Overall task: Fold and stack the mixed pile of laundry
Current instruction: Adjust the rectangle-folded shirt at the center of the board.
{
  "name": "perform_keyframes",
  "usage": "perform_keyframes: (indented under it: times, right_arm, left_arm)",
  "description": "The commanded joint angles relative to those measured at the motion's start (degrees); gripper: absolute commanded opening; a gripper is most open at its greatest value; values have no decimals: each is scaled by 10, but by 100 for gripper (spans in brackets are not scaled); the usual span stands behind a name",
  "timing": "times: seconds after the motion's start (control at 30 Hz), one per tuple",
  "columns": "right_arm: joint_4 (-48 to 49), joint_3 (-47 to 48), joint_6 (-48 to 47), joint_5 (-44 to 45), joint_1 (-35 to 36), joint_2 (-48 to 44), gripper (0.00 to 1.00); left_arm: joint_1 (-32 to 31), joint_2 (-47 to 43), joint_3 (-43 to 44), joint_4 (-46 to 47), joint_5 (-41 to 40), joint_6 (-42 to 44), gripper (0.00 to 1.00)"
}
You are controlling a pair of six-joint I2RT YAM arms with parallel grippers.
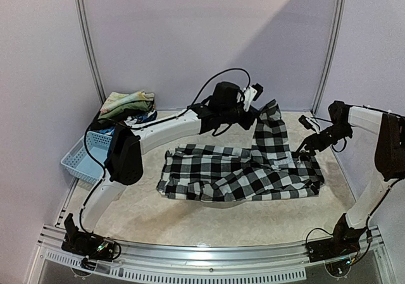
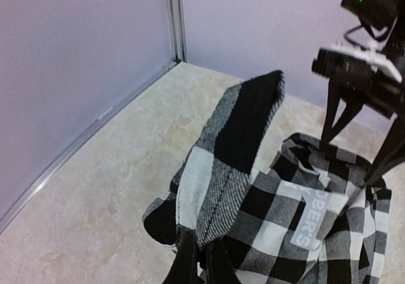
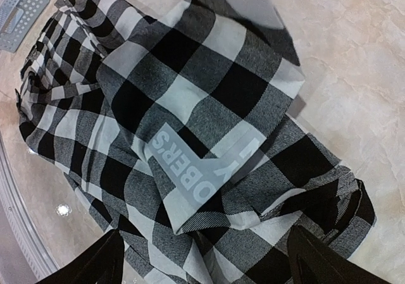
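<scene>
One garment, the black-and-white checked shirt [image 1: 240, 173], is spread on the table [image 1: 190, 224] between the arms, with one sleeve [image 1: 271, 129] raised off it. That sleeve is pinched in the tightly closed left gripper [image 1: 258, 99]. The right gripper [image 1: 302, 149] is spread wide and empty, just above the shirt's right edge. The remaining laundry [image 1: 126, 102] is heaped at the blue basket [image 1: 79, 160], back left. A sleeve fold appears to be in hand; next, the sleeve needs to be laid across the body and released.

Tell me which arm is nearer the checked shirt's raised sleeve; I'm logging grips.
Left. Left arm: jaws pinch the sleeve; right arm: open jaws stand over the shirt body.
</scene>
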Motion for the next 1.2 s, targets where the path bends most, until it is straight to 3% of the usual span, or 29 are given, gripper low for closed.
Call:
perform_keyframes:
  times: [0.0, 0.2, 0.47, 0.67, 0.97, 1.17]
  right_arm:
    - [23, 17, 21, 27, 2, 8, 90]
    - [1, 52, 34, -8, 2, 23, 90]
    - [-23, 58, 16, -26, 2, 35, 91]
    - [-78, 59, -71, -62, 9, 54, 99]
    - [-147, 89, -225, -73, 10, 109, 99]
    - [-170, 125, -251, -72, 11, 156, 92]
  left_arm:
    - [3, -45, -32, -8, 51, 44, 0]
    - [3, -91, -98, -37, 109, 58, 0]
    - [17, -165, -158, -39, 62, 52, 0]
    - [34, -181, -146, -54, 44, -16, 0]
    - [71, -184, -127, -112, 32, -142, 0]
    - [92, -185, -144, -98, 61, -208, 0]
